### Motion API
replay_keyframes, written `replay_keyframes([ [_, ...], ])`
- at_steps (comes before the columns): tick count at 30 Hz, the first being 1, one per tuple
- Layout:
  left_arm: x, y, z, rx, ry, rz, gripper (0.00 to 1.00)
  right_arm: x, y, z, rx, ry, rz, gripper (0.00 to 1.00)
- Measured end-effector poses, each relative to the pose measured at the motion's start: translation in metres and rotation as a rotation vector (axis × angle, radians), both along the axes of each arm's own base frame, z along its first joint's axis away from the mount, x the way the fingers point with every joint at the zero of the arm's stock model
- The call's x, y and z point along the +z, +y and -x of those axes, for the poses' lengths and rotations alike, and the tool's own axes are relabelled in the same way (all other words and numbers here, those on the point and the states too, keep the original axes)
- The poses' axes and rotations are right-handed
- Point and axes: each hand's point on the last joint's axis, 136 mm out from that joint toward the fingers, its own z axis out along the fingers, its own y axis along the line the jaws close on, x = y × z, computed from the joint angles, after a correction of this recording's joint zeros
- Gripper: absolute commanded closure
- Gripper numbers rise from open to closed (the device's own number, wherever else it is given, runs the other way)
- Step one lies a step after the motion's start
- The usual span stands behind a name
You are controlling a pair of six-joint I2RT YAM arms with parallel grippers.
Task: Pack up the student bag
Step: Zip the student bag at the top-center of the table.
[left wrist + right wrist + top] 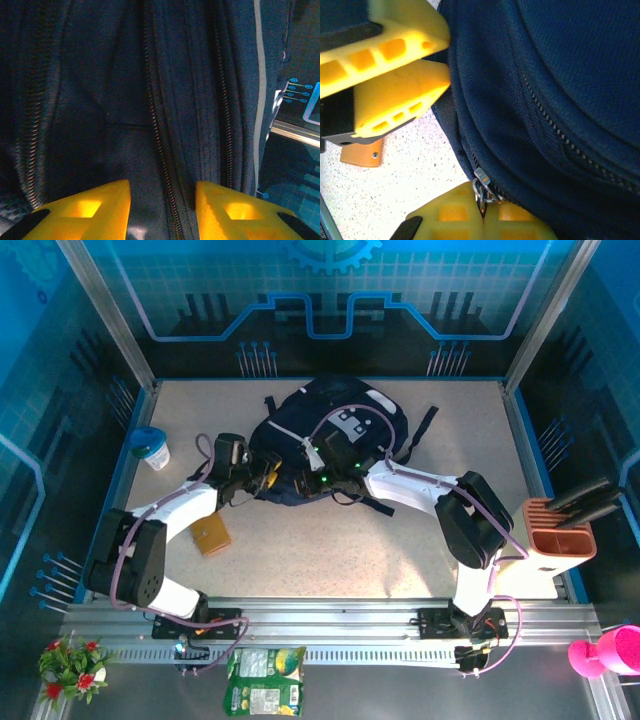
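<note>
Both my arms reach in from the near edge, elbows bent, and meet over the middle of the desk (300, 570). The student bag (300, 405) lies flat there, toward the far side.

My left claw (161, 197) is spread, yellow fingers close over the navy fabric at the bag's left side. A zipped seam runs between them.

My right claw (482, 222) is pressed together, pinching the metal zipper pull (480, 184) at the bag's near edge, just beside the left claw.

What's in the bag? I can't tell, the fabric hides it.

A flat brown case (211, 534) lies on the desk near my left forearm. At the right edge, a rust-coloured holder (560, 535) has dark things sticking up out of its slots. A blue-lidded cup (152, 448) stands far left.
</note>
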Motion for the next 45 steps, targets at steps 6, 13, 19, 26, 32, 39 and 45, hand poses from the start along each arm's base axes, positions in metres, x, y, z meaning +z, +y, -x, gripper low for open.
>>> replay_keyframes([
  [6,-0.001,-0.005,-0.009,-0.008,-0.012,0.003,0.67,0.0,0.0,0.0,0.0,-0.001,0.0,1.0],
  [13,-0.004,-0.007,-0.016,-0.014,-0.008,-0.002,0.88,-0.002,-0.002,0.0,0.0,-0.008,0.014,1.0],
  [19,-0.001,-0.005,-0.017,-0.038,-0.012,-0.005,0.97,-0.006,-0.028,-0.001,-0.017,-0.028,0.05,1.0],
  [26,0.002,-0.004,-0.017,-0.07,-0.029,-0.015,1.0,0.0,-0.083,-0.02,-0.089,-0.037,0.105,1.0],
  [32,0.003,-0.007,-0.015,-0.099,-0.033,-0.008,1.0,-0.004,-0.105,-0.026,-0.105,-0.022,0.156,1.0],
  [39,0.005,-0.008,-0.015,-0.122,-0.042,-0.01,1.0,0.002,-0.126,-0.045,-0.154,0.006,0.214,1.0],
  [45,0.004,-0.009,-0.014,-0.137,-0.046,-0.017,1.0,-0.004,-0.162,-0.07,-0.29,0.075,0.259,1.0],
])
